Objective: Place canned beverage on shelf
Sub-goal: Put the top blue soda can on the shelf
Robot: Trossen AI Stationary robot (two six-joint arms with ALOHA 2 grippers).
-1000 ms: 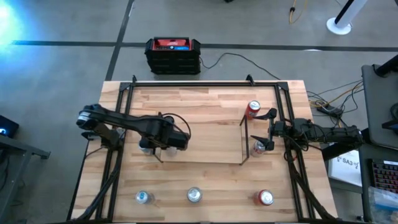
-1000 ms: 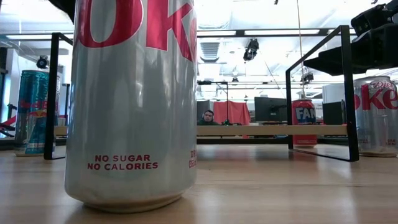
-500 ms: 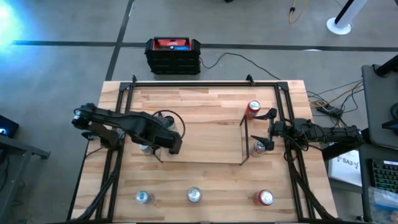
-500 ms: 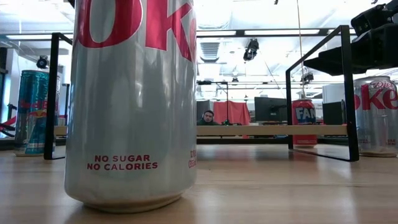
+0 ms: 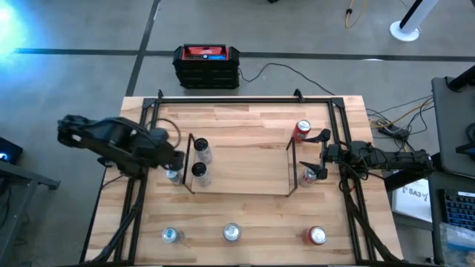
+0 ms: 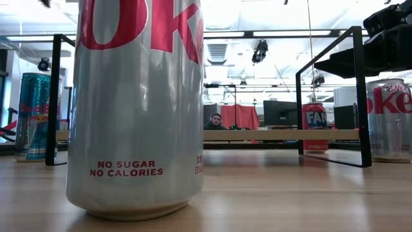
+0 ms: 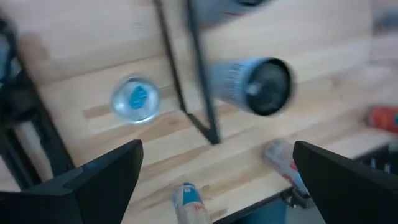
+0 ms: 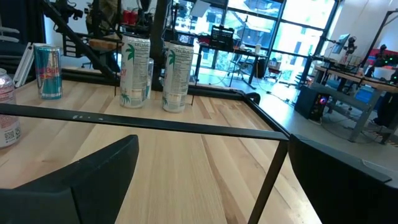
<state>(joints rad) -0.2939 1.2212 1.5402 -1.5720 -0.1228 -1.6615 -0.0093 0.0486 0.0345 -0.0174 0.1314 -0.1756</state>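
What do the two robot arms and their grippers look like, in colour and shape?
Both arms are dark, nearly black, built of jointed tubular links. The left gripper and right gripper each have two broad, flat, matte black fingers tapering to points. No markings or sleeves show.

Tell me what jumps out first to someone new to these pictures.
In the low view a silver diet cola can fills the foreground, hiding much of the table. From above, two dark-topped cans stand together at the left end of the shelf, with the open left gripper just beside them. The right gripper sits open at the shelf's right end.
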